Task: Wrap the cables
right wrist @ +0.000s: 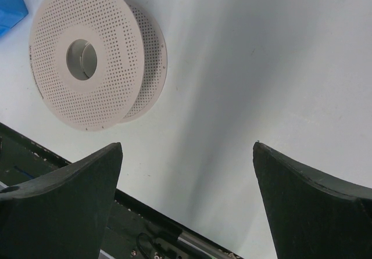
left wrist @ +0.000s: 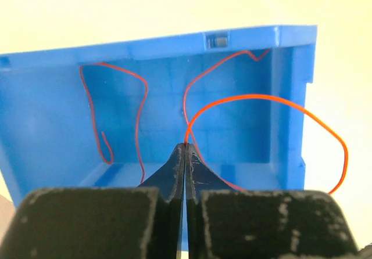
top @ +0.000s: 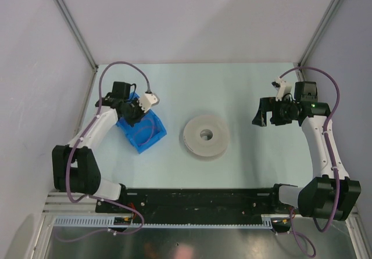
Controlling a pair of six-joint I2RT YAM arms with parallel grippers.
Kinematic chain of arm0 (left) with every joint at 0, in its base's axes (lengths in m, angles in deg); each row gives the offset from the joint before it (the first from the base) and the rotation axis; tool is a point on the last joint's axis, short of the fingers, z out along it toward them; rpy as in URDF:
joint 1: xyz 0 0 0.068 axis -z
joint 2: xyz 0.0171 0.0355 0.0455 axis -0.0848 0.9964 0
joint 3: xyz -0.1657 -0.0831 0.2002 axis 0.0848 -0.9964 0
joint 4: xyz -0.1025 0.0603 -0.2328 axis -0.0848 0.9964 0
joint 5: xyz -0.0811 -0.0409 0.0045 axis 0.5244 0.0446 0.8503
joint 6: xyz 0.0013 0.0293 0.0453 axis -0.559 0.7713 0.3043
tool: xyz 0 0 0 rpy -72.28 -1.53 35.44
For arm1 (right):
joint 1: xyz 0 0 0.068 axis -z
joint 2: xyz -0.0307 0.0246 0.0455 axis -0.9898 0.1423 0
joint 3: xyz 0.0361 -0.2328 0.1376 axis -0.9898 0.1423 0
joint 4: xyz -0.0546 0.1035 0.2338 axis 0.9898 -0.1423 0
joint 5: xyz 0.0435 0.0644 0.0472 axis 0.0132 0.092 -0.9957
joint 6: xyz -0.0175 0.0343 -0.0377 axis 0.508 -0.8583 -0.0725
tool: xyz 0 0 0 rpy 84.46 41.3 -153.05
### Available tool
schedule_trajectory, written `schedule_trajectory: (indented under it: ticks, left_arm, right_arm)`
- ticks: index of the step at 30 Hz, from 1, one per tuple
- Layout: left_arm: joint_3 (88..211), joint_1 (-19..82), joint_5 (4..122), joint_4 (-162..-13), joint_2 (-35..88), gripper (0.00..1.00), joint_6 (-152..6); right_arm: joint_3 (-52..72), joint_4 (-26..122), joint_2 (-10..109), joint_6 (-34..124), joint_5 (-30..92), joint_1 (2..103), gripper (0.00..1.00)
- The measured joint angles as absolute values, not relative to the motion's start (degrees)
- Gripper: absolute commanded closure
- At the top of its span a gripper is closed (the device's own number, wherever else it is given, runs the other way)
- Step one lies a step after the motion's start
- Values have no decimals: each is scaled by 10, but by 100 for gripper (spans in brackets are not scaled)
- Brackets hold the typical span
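The cables are a thin reddish-orange wire (left wrist: pixel 261 97) lying in loose loops inside a blue bin (left wrist: pixel 58 114). One loop hangs out over the bin's right wall. My left gripper (left wrist: pixel 186 146) is above the bin, and its jaws are shut on the wire at the very tips. From above, the left gripper (top: pixel 135 115) sits over the blue bin (top: pixel 152 136) at the left. A grey-white perforated spool (top: pixel 205 135) lies flat mid-table. My right gripper (top: pixel 264 115) hovers open to the spool's right, holding nothing. In the right wrist view the spool (right wrist: pixel 96 56) is at the upper left, away from the right gripper (right wrist: pixel 189 146).
A black rail (top: pixel 203 198) runs along the near edge between the arm bases and shows below the right fingers as the black rail (right wrist: pixel 157 230). Grey enclosure walls stand at the left, right and back. A corner of the blue bin (right wrist: pixel 9 6) shows in the right wrist view.
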State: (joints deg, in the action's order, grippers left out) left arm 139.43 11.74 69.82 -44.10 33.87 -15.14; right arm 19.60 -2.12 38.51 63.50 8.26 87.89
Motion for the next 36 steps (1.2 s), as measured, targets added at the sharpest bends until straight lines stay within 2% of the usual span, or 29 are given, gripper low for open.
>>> schedule_trajectory:
  ticks: [6, 12, 22, 29, 36]
  left_arm:
    - [1423, 129, 744, -424, 314, 100, -182]
    - [1452, 198, 793, -409, 288, 100, -240]
    - [1563, 292, 886, -402, 286, 100, -353]
    - [1697, 337, 931, -399, 309, 100, -429]
    - [1853, 360, 937, -420, 383, 100, -492]
  right_arm:
    - [196, -19, 385, 635, 81, 879, 1]
    - [196, -3, 385, 628, 45, 865, 1]
    - [181, 85, 449, 568, -50, 702, 1]
    - [136, 127, 471, 566, -68, 682, 1]
    - [135, 230, 389, 543, -100, 673, 1]
